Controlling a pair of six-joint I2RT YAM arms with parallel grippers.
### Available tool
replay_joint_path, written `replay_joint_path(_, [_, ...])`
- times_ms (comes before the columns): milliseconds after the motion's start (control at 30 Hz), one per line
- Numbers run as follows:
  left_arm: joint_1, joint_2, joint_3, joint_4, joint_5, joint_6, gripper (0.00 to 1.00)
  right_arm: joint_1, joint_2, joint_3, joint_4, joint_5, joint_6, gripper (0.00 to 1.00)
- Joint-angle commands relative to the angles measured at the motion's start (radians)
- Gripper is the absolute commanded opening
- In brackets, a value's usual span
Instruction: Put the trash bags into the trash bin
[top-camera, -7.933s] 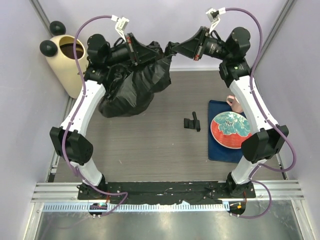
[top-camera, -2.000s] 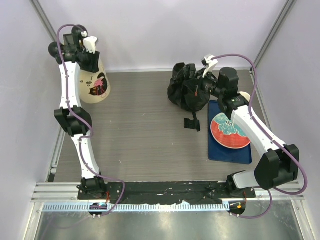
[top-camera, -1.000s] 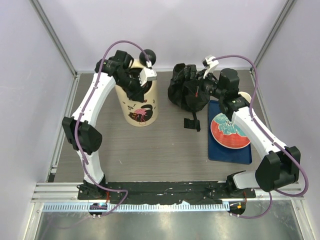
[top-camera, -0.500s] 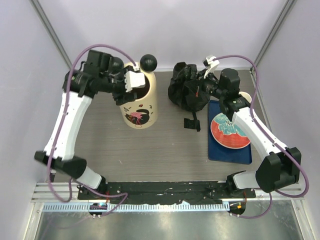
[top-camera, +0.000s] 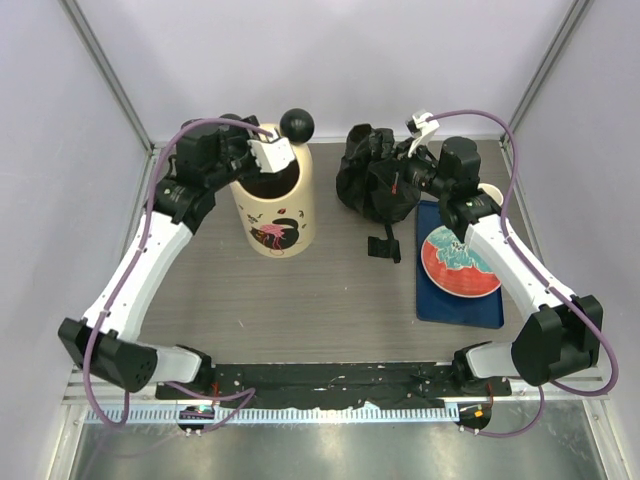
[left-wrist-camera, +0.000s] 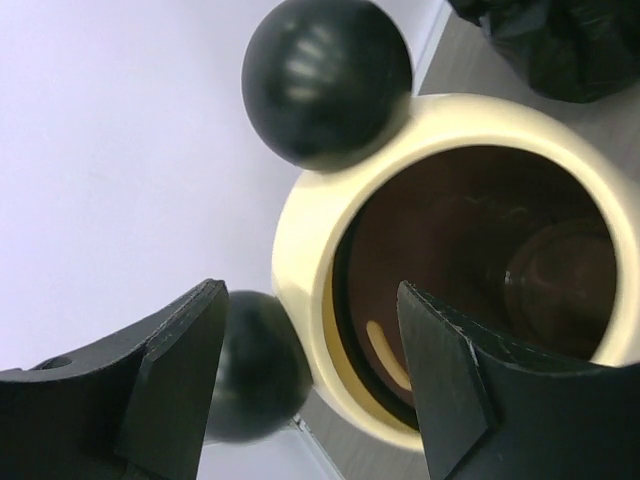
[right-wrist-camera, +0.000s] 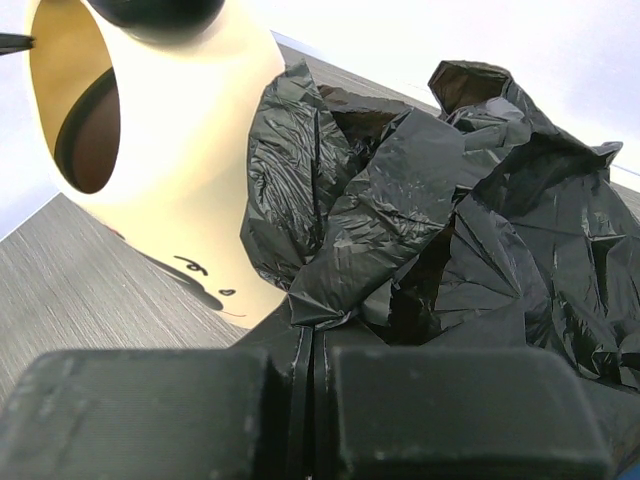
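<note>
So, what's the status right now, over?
Left gripper open at trash bin rim. Right gripper shut on trash bags, beside bin, not in. Left gripper partly over bin mouth.

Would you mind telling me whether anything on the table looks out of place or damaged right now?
Nothing looks spilled or broken. The trash bin stands upright; the trash bag is a crumpled heap outside it, pinched by the right gripper. One small black object lies loose beside the blue mat.
</note>
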Motion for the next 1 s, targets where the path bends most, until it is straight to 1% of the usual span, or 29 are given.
replay_joint_path(0, [-0.011, 0.044, 0.018, 0.186, -0.056, 0.039, 0.72, -0.003, -0.035, 0.02, 0.029, -0.002, -0.004, 0.01])
replay_joint_path(133, [-0.016, 0.096, 0.02, 0.197, -0.079, 0.096, 0.72, -0.006, -0.043, 0.017, 0.024, 0.009, -0.01, 0.01])
replay_joint_path(167, [-0.019, 0.115, 0.023, 0.201, -0.104, 0.108, 0.72, -0.006, -0.044, 0.019, 0.026, 0.009, -0.01, 0.01])
replay_joint_path(267, [-0.025, 0.127, 0.011, 0.269, -0.126, 0.119, 0.69, -0.007, -0.048, 0.016, 0.026, 0.013, -0.012, 0.01])
replay_joint_path(367, [-0.028, 0.132, 0.006, 0.364, -0.132, 0.102, 0.6, -0.012, -0.049, 0.011, 0.024, 0.015, -0.012, 0.01])
replay_joint_path(400, [-0.027, 0.138, 0.009, 0.411, -0.14, 0.09, 0.56, -0.012, -0.048, 0.011, 0.026, 0.015, -0.012, 0.01])
replay_joint_path(467, [-0.028, 0.147, 0.021, 0.438, -0.139, 0.09, 0.5, -0.014, -0.046, 0.011, 0.03, 0.016, -0.012, 0.01])
replay_joint_path(567, [-0.027, 0.155, 0.006, 0.523, -0.123, 0.09, 0.42, -0.015, -0.044, 0.011, 0.036, 0.018, -0.007, 0.01])
replay_joint_path(667, [-0.03, 0.152, -0.015, 0.647, -0.102, 0.093, 0.39, -0.017, -0.044, 0.009, 0.04, 0.019, -0.007, 0.01])
replay_joint_path(700, [-0.03, 0.155, -0.015, 0.698, -0.096, 0.097, 0.39, -0.017, -0.046, 0.009, 0.043, 0.019, -0.006, 0.01])
replay_joint_path(800, [-0.03, 0.176, 0.012, 0.755, -0.085, 0.123, 0.39, -0.018, -0.048, 0.005, 0.047, 0.021, -0.001, 0.01])
replay_joint_path(967, [-0.03, 0.198, 0.073, 0.792, -0.042, 0.172, 0.4, -0.023, -0.054, 0.0, 0.05, 0.022, -0.001, 0.01])
